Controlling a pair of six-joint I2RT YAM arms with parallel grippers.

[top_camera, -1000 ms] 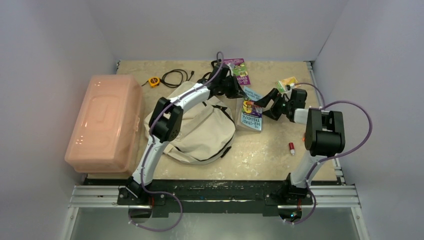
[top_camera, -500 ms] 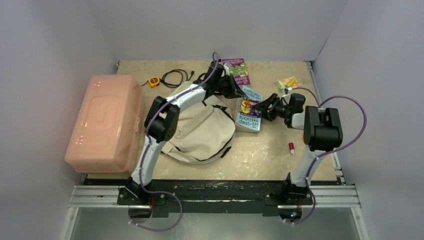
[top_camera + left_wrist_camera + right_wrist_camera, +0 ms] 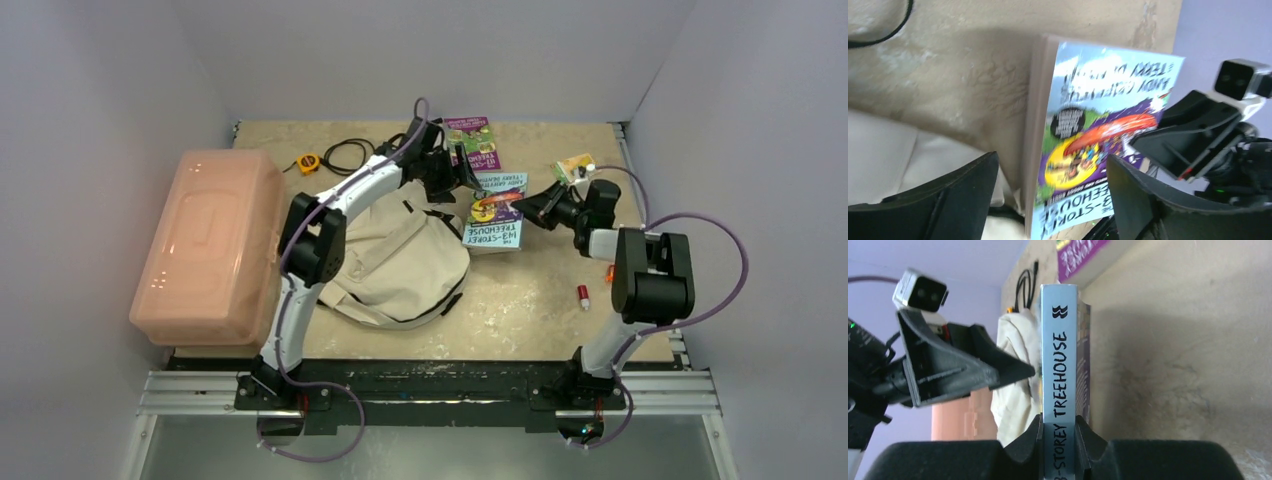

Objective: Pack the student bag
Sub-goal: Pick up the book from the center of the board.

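Book (image 3: 1059,355) pinched by its spine in my right gripper (image 3: 1060,432); my left gripper (image 3: 1048,195), fingers spread, should first hold the student bag (image 3: 400,265) mouth wide, I judge.

The backpack (image 3: 405,260) is soft, matt beige cloth, creased in places. The book (image 3: 495,212) has a glossy paper cover and a smooth, pale spine. The bin (image 3: 205,245) is smooth pink plastic with a slight sheen. The surface (image 3: 520,300) looks matt, mottled and rough. The right end effector (image 3: 1059,424) is matt black plastic.
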